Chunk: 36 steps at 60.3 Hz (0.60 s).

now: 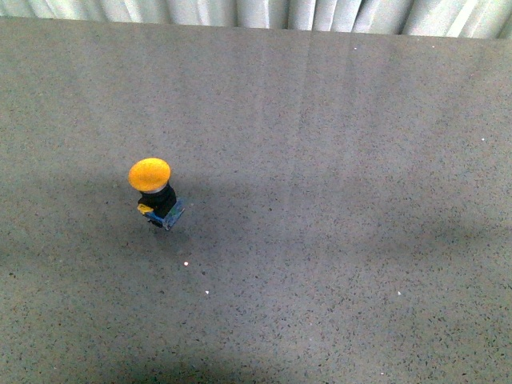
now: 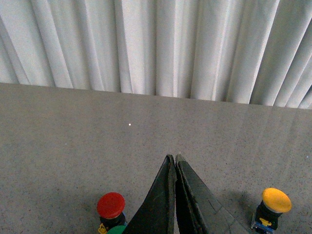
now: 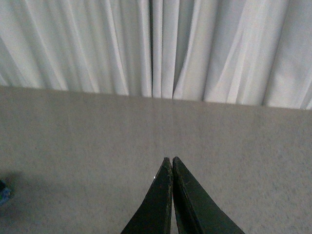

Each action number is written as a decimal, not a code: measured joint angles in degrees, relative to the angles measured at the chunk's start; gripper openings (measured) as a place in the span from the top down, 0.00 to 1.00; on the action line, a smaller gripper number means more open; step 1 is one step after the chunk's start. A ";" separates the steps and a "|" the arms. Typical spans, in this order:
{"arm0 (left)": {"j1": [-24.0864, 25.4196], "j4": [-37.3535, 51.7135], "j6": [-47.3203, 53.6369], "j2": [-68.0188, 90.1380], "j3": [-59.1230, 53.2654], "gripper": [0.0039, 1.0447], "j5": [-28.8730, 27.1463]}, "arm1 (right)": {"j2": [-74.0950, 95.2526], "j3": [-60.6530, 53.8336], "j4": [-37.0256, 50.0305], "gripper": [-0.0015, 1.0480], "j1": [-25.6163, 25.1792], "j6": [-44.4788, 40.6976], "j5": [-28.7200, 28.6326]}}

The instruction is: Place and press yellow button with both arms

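The yellow button (image 1: 154, 192) stands on the grey table left of centre in the front view, its orange-yellow cap up and tilted a little, on a black body with a bluish-clear and yellow base. It also shows in the left wrist view (image 2: 274, 207), off to one side of my left gripper (image 2: 174, 158), which is shut and empty with its black fingers together. My right gripper (image 3: 169, 160) is shut and empty over bare table. Neither arm shows in the front view.
A red button (image 2: 110, 207) stands on the other side of the left gripper, with a green cap (image 2: 117, 230) beside it at the picture's edge. White pleated curtains (image 2: 156, 44) hang behind the table's far edge. A small blue thing (image 3: 4, 193) sits at the right wrist view's edge.
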 joint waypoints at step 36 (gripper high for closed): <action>0.00 0.00 0.00 -0.02 -0.02 0.54 -0.02 | -8.41 0.00 -8.52 0.59 0.00 -0.11 0.02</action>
